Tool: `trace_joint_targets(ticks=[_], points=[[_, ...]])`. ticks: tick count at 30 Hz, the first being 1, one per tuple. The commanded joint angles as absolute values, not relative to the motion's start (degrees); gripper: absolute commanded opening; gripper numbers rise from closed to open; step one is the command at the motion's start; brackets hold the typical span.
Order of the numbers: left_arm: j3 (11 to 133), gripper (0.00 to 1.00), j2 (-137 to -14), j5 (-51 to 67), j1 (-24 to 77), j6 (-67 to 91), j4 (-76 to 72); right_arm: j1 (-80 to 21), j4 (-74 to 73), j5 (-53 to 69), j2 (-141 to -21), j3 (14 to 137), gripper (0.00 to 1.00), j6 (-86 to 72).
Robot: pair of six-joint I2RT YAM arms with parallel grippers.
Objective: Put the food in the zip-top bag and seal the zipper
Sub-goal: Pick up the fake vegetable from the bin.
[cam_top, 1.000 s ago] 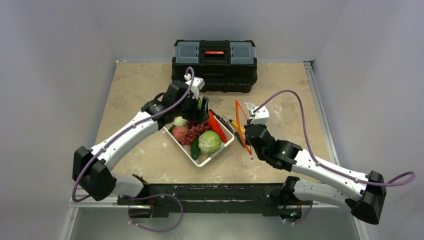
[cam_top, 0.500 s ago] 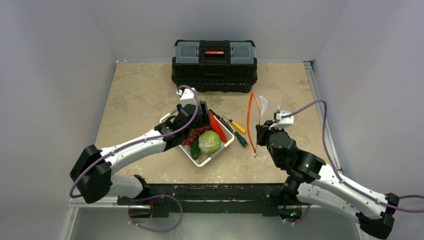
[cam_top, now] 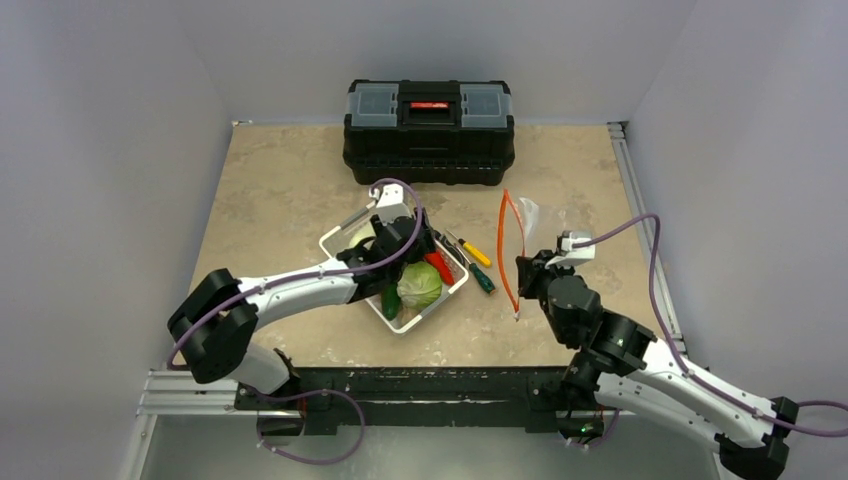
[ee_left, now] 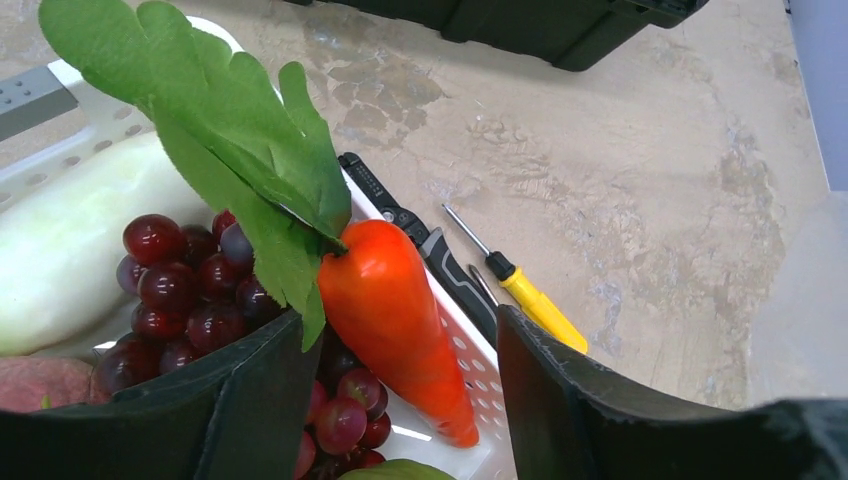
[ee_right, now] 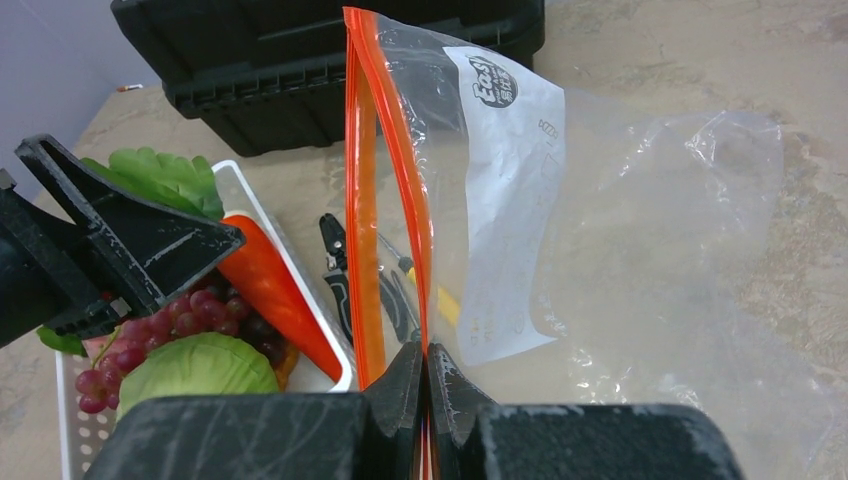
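Left gripper (ee_left: pixel 405 340) low over the far side of the white basket (cam_top: pixel 435 305), jaws partly open and holding nothing; the carrot (ee_left: pixel 390 310) lies between the fingers, with a gap to the right finger. Carrot rests along the basket's right wall, leaves toward the far end. Grapes (ee_left: pixel 175 290) just left of it, white oblong (ee_left: pixel 60 260) further left, cabbage (cam_top: pixel 420 285) at the near end. Outside that wall, on the desk (cam_top: pixel 270 180): black shears (ee_left: pixel 440 255) against the basket, yellow screwdriver (ee_left: pixel 535 305) beside them. Toolbox (cam_top: pixel 428 118) at the back edge, lid down. Right of the tools, the bag (ee_right: pixel 600 250) stands on edge, mouth facing the basket, zipper (ee_right: pixel 362 200) spread into a narrow loop, clear body trailing right on the desk. Right gripper (ee_right: pixel 425 370) fully closed, pinching the zipper loop's right strip partway along.
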State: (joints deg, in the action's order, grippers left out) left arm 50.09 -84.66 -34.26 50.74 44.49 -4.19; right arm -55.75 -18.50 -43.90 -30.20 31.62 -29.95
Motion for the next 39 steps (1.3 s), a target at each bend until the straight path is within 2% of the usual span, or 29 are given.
trace_joint_targets(ticks=[1, 11, 16, 18, 25, 29, 33, 39], points=[[52.77, 0.65, -84.81, -38.59, 51.28, 49.75, -3.42, -55.45, -15.50, -44.40, -29.47, 31.24, 0.00, -30.26], [55.25, 0.63, -88.97, -40.21, 51.10, 51.89, -2.16, -55.46, -14.93, -44.56, -29.12, 30.66, 0.00, -30.10], [58.06, 0.65, -90.90, -40.78, 50.49, 55.90, 4.46, -55.46, -14.85, -44.73, -29.31, 30.67, 0.00, -30.09], [58.18, 0.63, -91.26, -40.63, 50.24, 56.88, 4.82, -55.46, -14.69, -44.66, -29.36, 30.66, 0.00, -30.00], [59.20, 0.47, -91.67, -40.46, 49.63, 54.84, 4.82, -55.46, -14.61, -44.71, -29.63, 30.62, 0.00, -29.88], [59.34, 0.43, -91.27, -39.42, 49.17, 52.99, 5.14, -55.46, -14.52, -44.67, -29.69, 30.53, 0.00, -29.78], [58.60, 0.24, -89.53, -38.34, 49.04, 49.95, 4.38, -55.46, -14.44, -44.56, -29.67, 30.51, 0.00, -29.71], [57.06, 0.03, -79.09, -37.91, 49.06, 42.20, 5.68, -55.46, -14.31, -44.11, -30.13, 30.57, 0.00, -29.48]])
